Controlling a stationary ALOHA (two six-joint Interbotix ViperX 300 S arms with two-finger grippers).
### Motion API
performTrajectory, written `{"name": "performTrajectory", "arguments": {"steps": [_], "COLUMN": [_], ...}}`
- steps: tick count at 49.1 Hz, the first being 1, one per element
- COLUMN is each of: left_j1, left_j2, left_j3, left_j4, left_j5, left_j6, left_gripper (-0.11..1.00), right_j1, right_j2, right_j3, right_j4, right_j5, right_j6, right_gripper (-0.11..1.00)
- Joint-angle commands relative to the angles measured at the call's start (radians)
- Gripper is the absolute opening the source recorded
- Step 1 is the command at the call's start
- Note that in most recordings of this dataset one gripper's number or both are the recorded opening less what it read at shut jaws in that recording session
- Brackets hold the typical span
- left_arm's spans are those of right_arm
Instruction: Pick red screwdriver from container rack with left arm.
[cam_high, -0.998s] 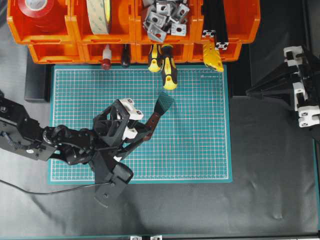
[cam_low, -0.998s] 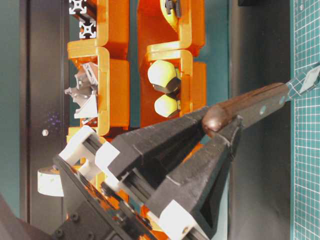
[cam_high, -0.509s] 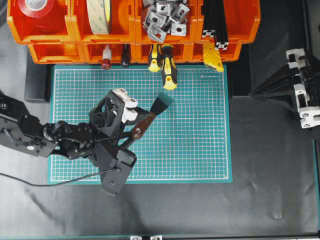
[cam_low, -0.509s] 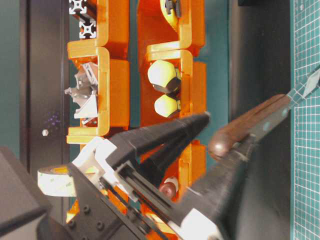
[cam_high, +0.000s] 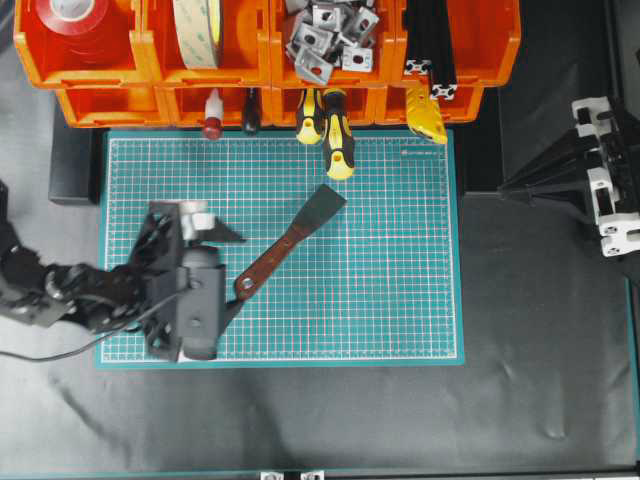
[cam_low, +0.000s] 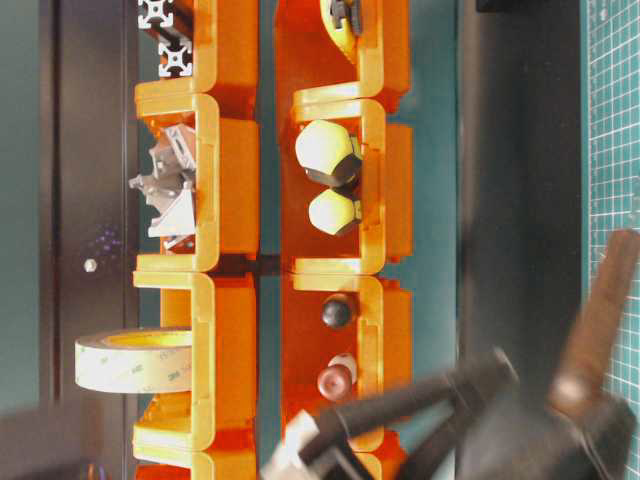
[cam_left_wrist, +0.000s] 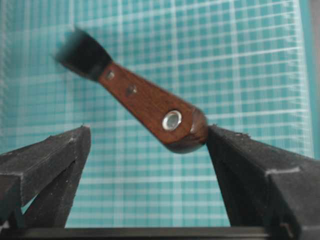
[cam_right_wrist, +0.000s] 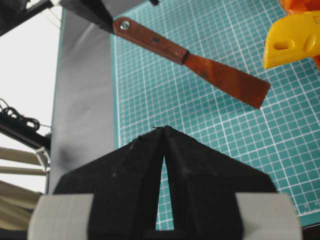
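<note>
The wood-handled scraper (cam_high: 285, 243) lies on the green mat (cam_high: 400, 300), near its middle, out of the container rack (cam_high: 260, 60). The left gripper (cam_high: 222, 268) stands wide open, holding nothing. Release seems done; next, the arm should draw away.

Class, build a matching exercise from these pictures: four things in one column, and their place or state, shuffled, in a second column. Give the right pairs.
1. wood-handled scraper
2. left end effector
3. right end effector
4. yellow-and-black screwdrivers

A. shut
B. lying on the green mat
C. sticking out of a lower orange bin
D. open

Pairs: 1-B, 2-D, 3-A, 4-C
</note>
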Motion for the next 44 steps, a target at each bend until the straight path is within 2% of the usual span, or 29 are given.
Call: {"name": "performTrajectory", "arguments": {"steps": [1, 9, 20, 30, 44], "left_j1": [-0.021, -0.046, -0.049, -0.048, -0.035], "left_j2": [-0.040, -0.044, -0.124, -0.353, -0.693], "left_j3": [0.015, 0.017, -0.003, 0.040, 0.170], "left_j4": [0.003, 0.003, 0.003, 0.003, 0.003], "left_j5": [-0.003, -0.011, -0.014, 0.020, 0.025], "left_j6": [-0.064, -0.094, -0.092, -0.091, -0.075], "left_gripper": [0.88, 0.88, 0.88, 0.88, 0.88], "right_j1": [0.003, 0.003, 0.003, 0.003, 0.005], "right_j2": [0.011, 0.011, 0.005, -0.003, -0.008], "right_j3": [-0.029, -0.023, -0.025, -0.028, -0.028], "right_j4": [-0.002, -0.002, -0.002, -0.009, -0.072], "right_j5": [-0.006, -0.006, -0.008, -0.040, -0.167], "right_j6": [-0.002, -0.002, -0.002, -0.011, -0.014], "right_gripper": [0.00, 0.01, 0.01, 0.01, 0.01]}}
